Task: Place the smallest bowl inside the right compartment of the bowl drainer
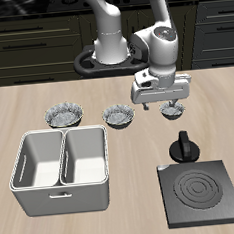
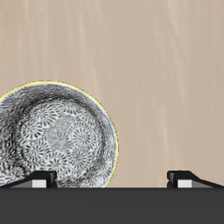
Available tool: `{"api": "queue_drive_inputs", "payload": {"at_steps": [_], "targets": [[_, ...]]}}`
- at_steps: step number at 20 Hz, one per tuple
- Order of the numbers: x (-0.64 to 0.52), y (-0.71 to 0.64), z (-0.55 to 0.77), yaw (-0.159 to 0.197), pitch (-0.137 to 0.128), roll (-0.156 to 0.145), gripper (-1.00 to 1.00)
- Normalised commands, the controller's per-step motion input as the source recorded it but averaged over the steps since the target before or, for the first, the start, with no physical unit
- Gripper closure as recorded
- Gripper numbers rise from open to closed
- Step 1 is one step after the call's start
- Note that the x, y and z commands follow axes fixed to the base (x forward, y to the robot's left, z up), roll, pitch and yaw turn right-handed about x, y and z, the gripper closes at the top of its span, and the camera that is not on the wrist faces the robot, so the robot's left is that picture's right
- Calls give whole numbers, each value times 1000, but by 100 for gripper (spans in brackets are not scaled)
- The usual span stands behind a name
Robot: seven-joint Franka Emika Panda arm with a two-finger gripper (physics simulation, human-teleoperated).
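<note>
On the pale wood-grain surface point(image 1: 18, 108) a light grey, round-cornered bowl drainer point(image 1: 62, 171) with two deep wells sits near the front edge. Behind it stand three smooth patterned bowls in a row: the largest bowl point(image 1: 65, 115), the mid-sized bowl point(image 1: 119, 115), and the smallest bowl point(image 1: 174, 110). The end effector point(image 1: 161, 102) hangs just over the smallest bowl with its fingers point(image 2: 185, 178) spread, pinching nothing; a black ridged stove plate point(image 1: 204, 193) lies nearer the front.

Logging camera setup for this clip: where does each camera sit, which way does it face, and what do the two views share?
Exterior view: in front of and above the table, facing the robot's base; shows the arm, the gripper, three patterned bowls, the bowl drainer and the stove plate.
Wrist view: on the gripper, looking straight down at the tabletop; shows both fingertips and the smallest bowl.
Shared: the smallest bowl under the open gripper, and the tabletop.
</note>
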Motion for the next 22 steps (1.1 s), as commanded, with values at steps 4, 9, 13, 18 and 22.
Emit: {"api": "queue_drive_inputs", "payload": {"at_steps": [4,9,13,18,22], "targets": [[92,44,-347,-4,76,51,-100],[-21,40,-298,1,51,56,100],[-21,-44,66,-18,-7,3,100],[-2,-100,209,-40,-13,26,100],[54,-204,168,-15,-9,-13,100]]}}
